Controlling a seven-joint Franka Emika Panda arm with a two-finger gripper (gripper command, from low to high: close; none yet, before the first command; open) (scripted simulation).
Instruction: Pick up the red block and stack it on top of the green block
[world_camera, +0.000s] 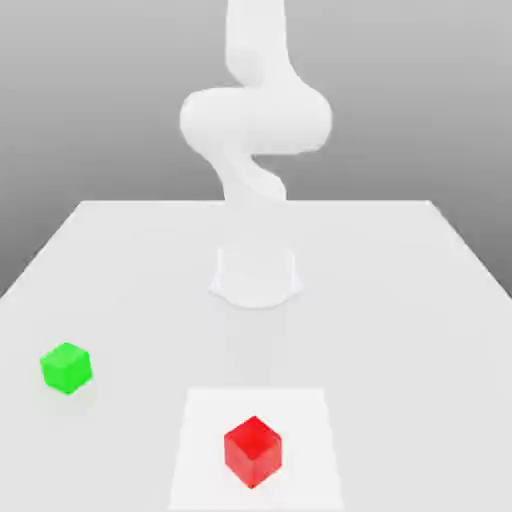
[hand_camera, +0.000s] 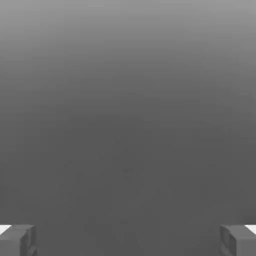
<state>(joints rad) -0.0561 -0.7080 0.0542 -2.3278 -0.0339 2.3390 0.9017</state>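
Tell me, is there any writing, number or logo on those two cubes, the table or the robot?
None: there is no text to read.
The red block and the green block have plain faces.
The table and the white arm carry no label, number or logo.
The fingertips seen in the hand view are plain grey, without markings.

No text, label, number or sign can be read anywhere.
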